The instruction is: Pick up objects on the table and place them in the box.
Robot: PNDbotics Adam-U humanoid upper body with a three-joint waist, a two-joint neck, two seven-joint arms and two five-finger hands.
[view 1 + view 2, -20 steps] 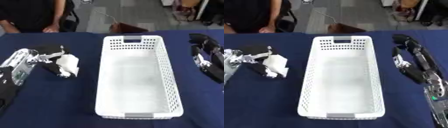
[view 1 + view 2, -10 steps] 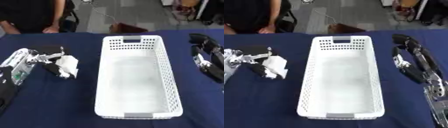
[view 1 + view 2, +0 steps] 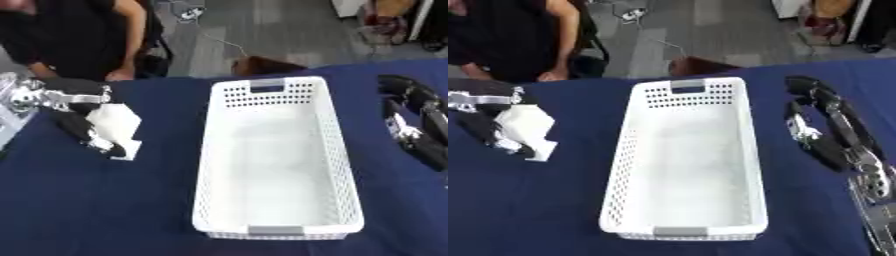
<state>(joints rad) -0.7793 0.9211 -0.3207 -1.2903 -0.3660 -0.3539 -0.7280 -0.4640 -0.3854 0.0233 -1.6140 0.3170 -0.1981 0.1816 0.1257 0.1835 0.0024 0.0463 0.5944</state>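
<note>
Fingers of the left robot hand curl around a white crumpled object, seemingly soft and light, best held by its bulk, left of the empty white box on the blue surface, while the right robot hand rests with relaxed fingers

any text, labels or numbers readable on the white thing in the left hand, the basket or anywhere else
None can be read.
White object in the left hand: plain white, no print visible.
Basket: no label; only a grey patch at each end.
Right hand: small white patches, too blurred to tell if they carry text.
Table: plain blue cloth.
</note>
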